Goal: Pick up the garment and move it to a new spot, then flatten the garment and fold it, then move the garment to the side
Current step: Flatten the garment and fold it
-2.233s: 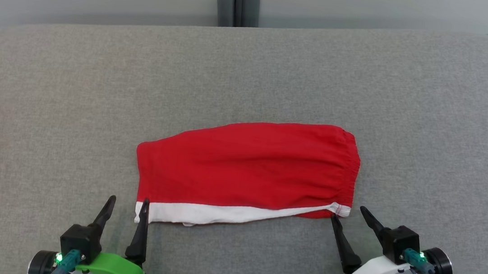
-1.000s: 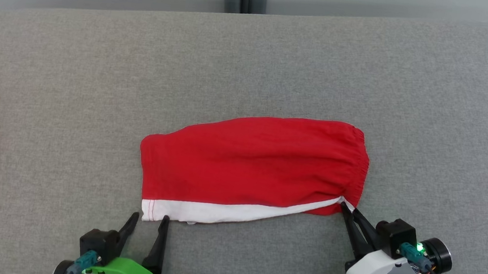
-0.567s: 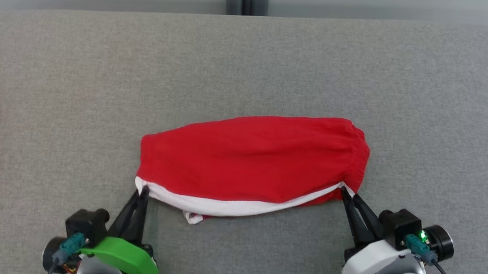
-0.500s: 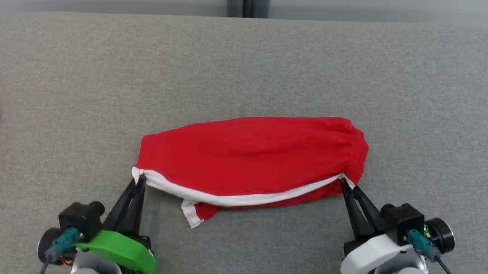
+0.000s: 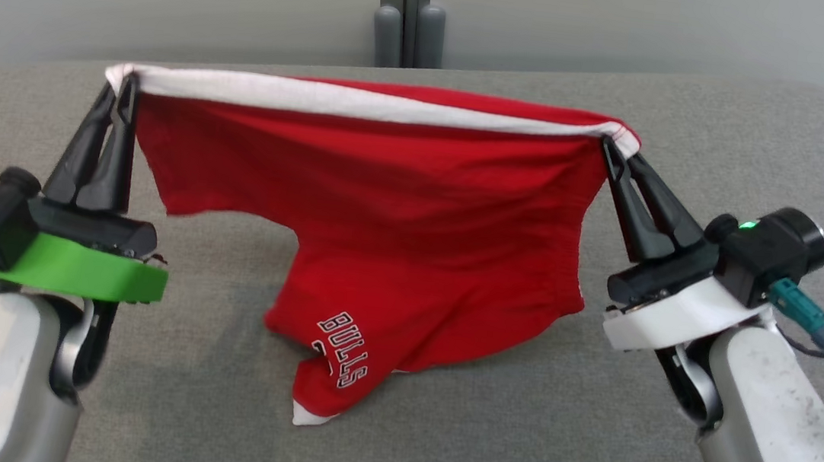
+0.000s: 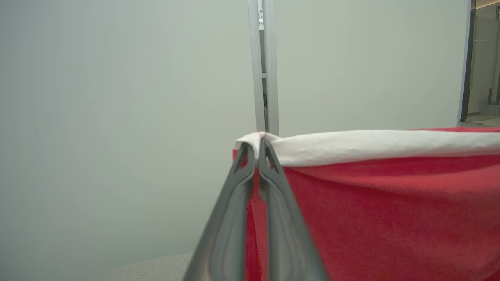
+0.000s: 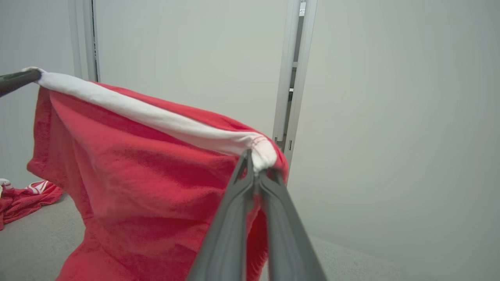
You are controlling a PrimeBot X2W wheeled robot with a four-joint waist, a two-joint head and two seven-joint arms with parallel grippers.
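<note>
Two corners of the shorts [image 5: 383,213] held up over the couch [image 5: 700,116].
Head: left gripper [image 5: 121,82] & right gripper [image 5: 611,146] each clamped on a white-band corner, low end touching couch. L wrist: fingers [image 6: 230,218] pinch cloth. R wrist: same.

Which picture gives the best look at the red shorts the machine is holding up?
The head view: it takes in the whole red shorts, stretched by the white band between the left tool and right tool, BULLS lettering included. Each wrist view gives a close look at one pinched corner and cloth beside it.
</note>
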